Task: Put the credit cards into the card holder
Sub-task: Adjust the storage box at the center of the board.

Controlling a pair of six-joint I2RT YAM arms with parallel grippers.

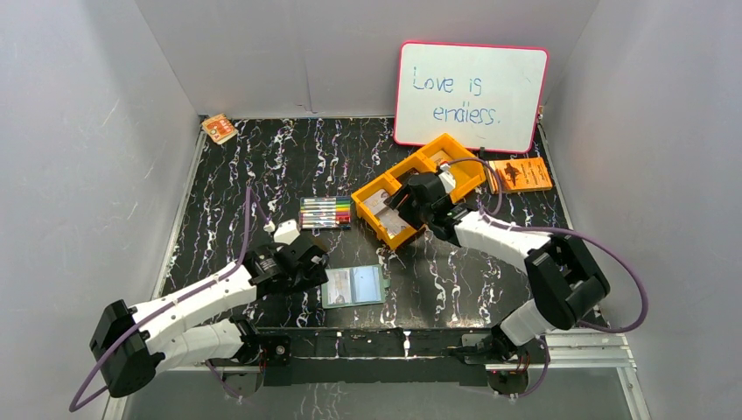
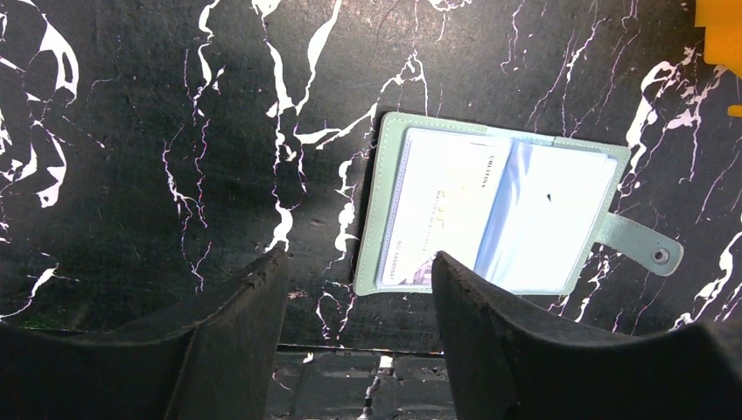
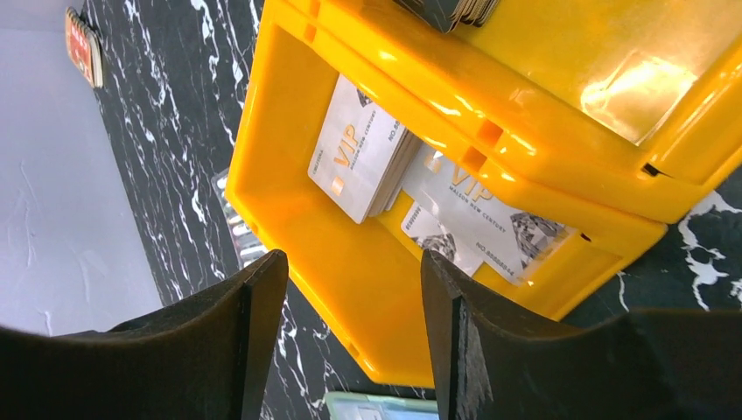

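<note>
The card holder (image 1: pixel 353 285) lies open on the black marble table near the front edge. In the left wrist view (image 2: pixel 499 214) a whitish card (image 2: pixel 442 210) shows in its left pocket, and its tab points right. My left gripper (image 1: pixel 319 262) is open and empty just left of the holder (image 2: pixel 354 258). A stack of pale grey credit cards marked VIP (image 3: pixel 359 157) (image 3: pixel 481 210) and a few loose ones lie in the near compartment of the orange bin (image 1: pixel 372 220). My right gripper (image 1: pixel 402 206) is open and empty above that compartment (image 3: pixel 350 258).
The bin's dividing wall (image 3: pixel 455 87) separates the cards from a compartment holding dark cards (image 3: pixel 446 9). A marker pack (image 1: pixel 325 213) lies left of the bin. A whiteboard (image 1: pixel 472 96), an orange booklet (image 1: pixel 521 175) and a small packet (image 1: pixel 219 129) stand at the back.
</note>
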